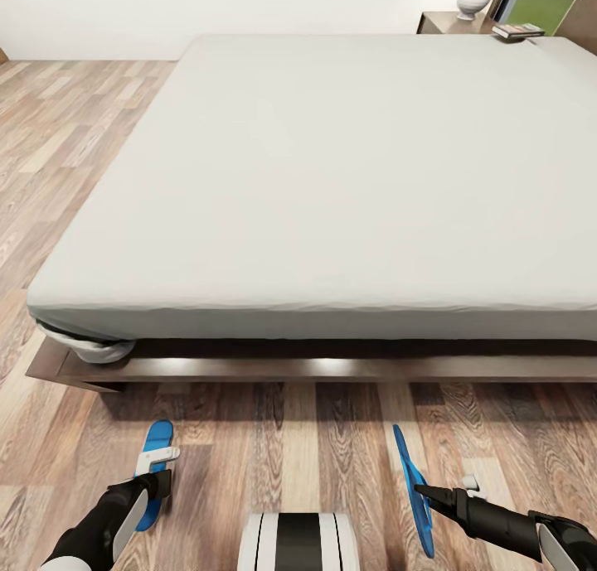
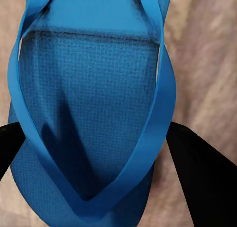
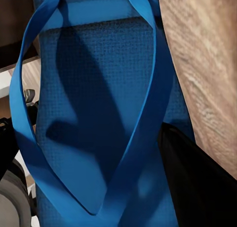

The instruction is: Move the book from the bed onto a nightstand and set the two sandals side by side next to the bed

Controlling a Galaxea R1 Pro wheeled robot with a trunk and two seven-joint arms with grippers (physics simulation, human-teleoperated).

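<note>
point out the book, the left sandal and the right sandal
book (image 1: 518, 31), head view, its top cover by the bed's far corner
left sandal (image 2: 94, 113), left wrist view, middle of its footbed
right sandal (image 3: 94, 113), right wrist view, middle of its footbed

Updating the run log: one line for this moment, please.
left gripper: holds left sandal | right gripper: holds right sandal on edge | book: bed | facing bed

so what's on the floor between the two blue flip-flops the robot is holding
Bare brown wood-plank floor, plus the robot's own white-and-black base at the bottom edge of the head view, lies between the left blue flip-flop and right blue flip-flop.
</note>
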